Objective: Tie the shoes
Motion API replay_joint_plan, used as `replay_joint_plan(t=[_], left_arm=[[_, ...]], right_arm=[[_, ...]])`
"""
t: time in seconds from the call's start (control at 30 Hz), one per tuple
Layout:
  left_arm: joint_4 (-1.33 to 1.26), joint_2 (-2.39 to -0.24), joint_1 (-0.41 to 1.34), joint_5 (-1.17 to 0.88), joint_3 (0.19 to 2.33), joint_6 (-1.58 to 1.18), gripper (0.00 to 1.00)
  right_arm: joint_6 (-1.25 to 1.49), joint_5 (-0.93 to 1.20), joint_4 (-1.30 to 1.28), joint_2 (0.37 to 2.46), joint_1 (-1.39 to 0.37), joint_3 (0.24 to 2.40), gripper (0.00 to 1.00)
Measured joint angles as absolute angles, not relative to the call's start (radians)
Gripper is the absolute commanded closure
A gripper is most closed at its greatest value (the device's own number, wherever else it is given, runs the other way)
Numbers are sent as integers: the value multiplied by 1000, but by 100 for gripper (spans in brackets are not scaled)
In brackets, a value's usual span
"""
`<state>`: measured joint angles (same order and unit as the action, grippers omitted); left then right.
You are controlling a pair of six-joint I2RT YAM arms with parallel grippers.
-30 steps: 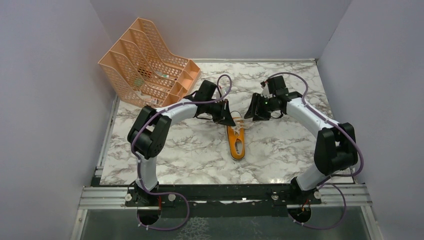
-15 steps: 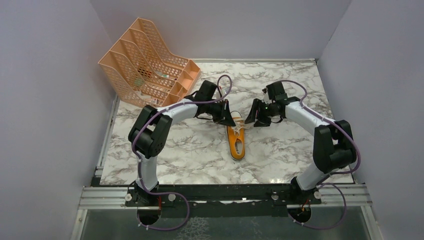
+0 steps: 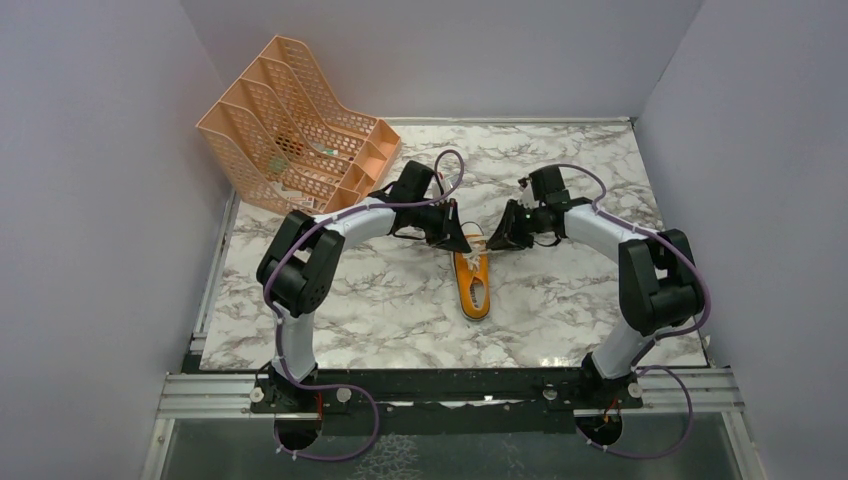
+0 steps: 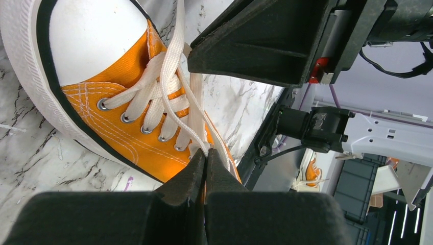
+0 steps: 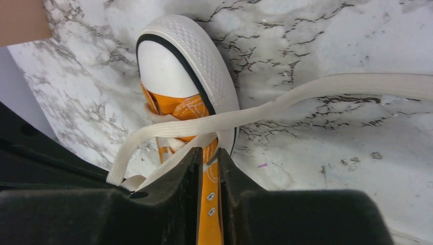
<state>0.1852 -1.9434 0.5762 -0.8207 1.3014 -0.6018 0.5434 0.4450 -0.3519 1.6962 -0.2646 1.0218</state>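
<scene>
Pinching laces (image 4: 168, 76) over the orange sneaker (image 3: 472, 280).
Left gripper (image 4: 206, 153) at the toe's 9 o'clock, right gripper (image 5: 208, 150) at 3, the left clamped on a strand, the right still closing; sneaker mid-table (image 3: 380, 300), toe toward 12.

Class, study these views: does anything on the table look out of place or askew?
The peach file rack sits skewed at the far-left corner, unrelated to shoe-tying. The sneaker has untied laces, one pulled out across the toe cap.
</scene>
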Motion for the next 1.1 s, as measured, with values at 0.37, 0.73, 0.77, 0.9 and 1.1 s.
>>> replay_joint_plan(t=[0.37, 0.73, 0.77, 0.9, 1.1], left_arm=[[186, -1943, 576, -821, 1301, -602, 100], [187, -1943, 576, -821, 1301, -602, 100], [189, -1943, 576, -821, 1301, -602, 100], [198, -1943, 576, -821, 1301, -602, 100], [212, -1943, 576, -821, 1301, -600, 100]], right_arm=[[476, 577, -344, 1645, -268, 1021, 99], [390, 656, -433, 1652, -297, 1076, 54], [370, 635, -470, 1663, -301, 1107, 48], [287, 479, -627, 1677, -313, 1245, 0], [247, 322, -751, 1605, -407, 1280, 0]])
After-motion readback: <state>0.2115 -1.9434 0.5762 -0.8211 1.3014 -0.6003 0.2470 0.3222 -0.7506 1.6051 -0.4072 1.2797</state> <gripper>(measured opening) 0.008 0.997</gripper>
